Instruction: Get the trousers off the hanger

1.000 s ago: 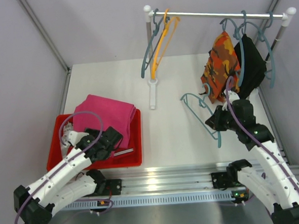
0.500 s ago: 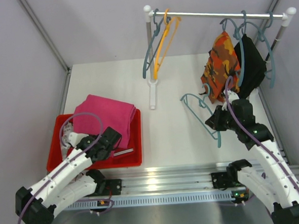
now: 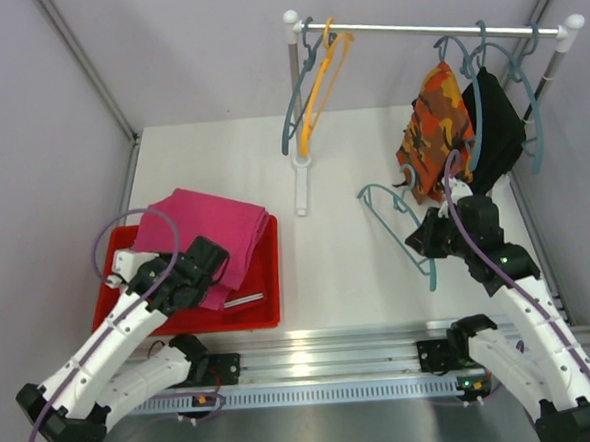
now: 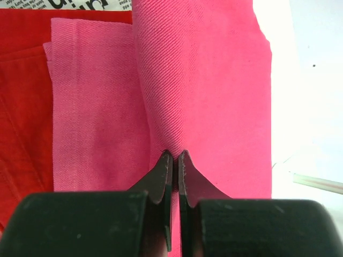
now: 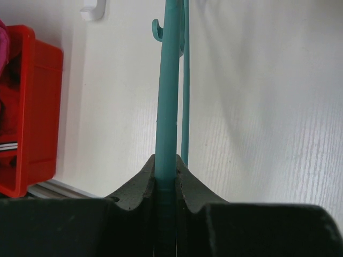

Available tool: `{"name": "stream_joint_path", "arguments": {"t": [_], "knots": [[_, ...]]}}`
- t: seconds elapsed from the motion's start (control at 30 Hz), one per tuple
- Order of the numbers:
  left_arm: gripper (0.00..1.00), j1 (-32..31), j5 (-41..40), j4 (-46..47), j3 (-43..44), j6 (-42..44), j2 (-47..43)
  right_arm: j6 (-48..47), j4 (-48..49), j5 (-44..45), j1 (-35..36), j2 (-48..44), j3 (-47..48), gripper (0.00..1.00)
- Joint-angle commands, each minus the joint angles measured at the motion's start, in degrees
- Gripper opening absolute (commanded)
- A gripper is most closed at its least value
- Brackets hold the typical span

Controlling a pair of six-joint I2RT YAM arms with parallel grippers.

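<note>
The magenta pink trousers lie folded over the red bin, partly hanging past its far rim. My left gripper is shut, pinching a raised fold of the pink trousers. Red trousers lie beneath them, and a strip of black-and-white patterned trousers shows at the top edge. My right gripper is shut on a bare teal hanger above the table. Orange camouflage trousers and black trousers hang on teal hangers on the rail.
A white rail on two posts spans the back, with bare teal and orange hangers at its left end. The left post's foot stands mid-table. Grey walls close in both sides.
My left gripper has shut on the pink cloth, and the arm has risen a little. The pink trousers shifted slightly left. The right arm and hanger have not moved.
</note>
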Motion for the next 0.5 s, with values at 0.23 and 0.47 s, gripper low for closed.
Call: {"name": "stream_joint_path", "arguments": {"t": [0.23, 0.47], "knots": [[0.0, 0.3, -3.3, -12.9, -4.4, -6.4, -15.1, 0.7, 0.4, 3.6, 0.4, -1.5, 1.9, 0.0], [0.0, 0.4, -0.4, -12.8, -4.3, -2.1, -16.2, 1.6, 0.5, 6.3, 0.5, -1.5, 0.4, 0.0]]}}
